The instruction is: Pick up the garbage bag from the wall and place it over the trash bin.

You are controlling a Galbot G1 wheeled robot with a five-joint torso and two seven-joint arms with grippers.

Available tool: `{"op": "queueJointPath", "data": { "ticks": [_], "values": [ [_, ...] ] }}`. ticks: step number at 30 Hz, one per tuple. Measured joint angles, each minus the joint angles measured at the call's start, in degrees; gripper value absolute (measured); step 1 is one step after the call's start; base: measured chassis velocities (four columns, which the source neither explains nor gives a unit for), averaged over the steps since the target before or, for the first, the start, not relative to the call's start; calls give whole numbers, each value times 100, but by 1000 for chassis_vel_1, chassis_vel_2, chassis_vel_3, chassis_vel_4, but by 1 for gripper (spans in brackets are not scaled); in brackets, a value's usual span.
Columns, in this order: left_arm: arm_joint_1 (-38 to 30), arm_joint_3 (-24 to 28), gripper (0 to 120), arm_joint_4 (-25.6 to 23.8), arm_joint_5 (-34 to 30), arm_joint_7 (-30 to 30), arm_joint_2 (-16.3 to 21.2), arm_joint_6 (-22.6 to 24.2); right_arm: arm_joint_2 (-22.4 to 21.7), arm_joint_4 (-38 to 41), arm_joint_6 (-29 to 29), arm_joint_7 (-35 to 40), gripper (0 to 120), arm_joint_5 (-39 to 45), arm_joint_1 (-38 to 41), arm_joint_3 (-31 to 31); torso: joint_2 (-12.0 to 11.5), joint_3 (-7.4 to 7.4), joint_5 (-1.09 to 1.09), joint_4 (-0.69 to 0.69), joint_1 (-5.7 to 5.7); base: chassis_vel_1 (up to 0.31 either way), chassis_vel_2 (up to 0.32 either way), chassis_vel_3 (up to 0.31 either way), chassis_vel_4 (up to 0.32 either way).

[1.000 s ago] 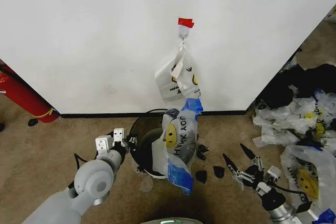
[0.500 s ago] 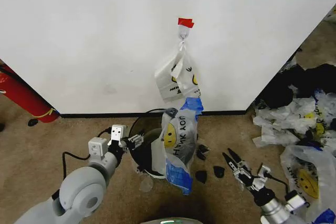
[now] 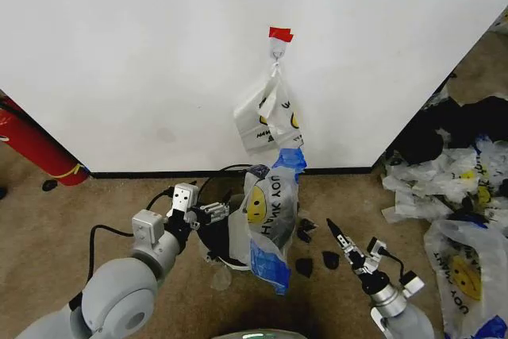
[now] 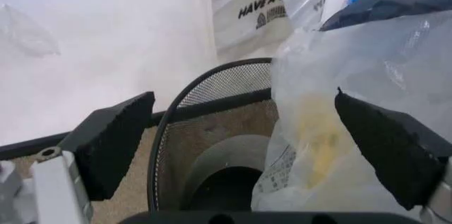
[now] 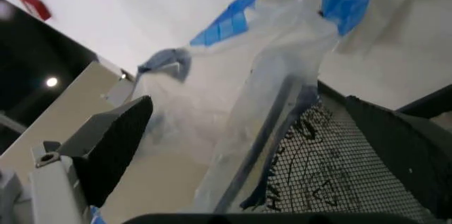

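Head view: the left gripper (image 3: 216, 212) reaches low toward the wall (image 3: 143, 61), fingers spread, at the bin's (image 3: 213, 237) rim, holding nothing; the right gripper (image 3: 340, 240) points up-left from the floor, jaws apart and empty; the bag (image 3: 270, 224) drapes over the bin between them, long axis upright, blue handle (image 3: 290, 160) on top.

Brown carpeted floor (image 3: 95, 196) is seen below a white wall. On it are set the trash bin (image 3: 218, 236), small black scraps (image 3: 317, 262), and heaped plastic bags (image 3: 448, 188) at right.
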Motion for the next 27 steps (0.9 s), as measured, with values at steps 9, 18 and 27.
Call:
{"op": "queueJointPath", "data": {
  "ticks": [9,18,27],
  "values": [
    [45,-5,100,-3,28,-10,6,34,394,-697,-24,-12,100,-248,798,-195,0,0,0,1,0,0,0,0,0],
    [42,3,100,14,32,-13,3,60,596,-958,-76,-9,85,-235,1090,-281,0,0,-1,1,0,0,0,0,0],
    [41,23,100,52,35,-7,-3,65,697,-1127,-95,-43,51,-229,1179,-345,0,0,0,0,0,0,0,0,0]
  ]
}}
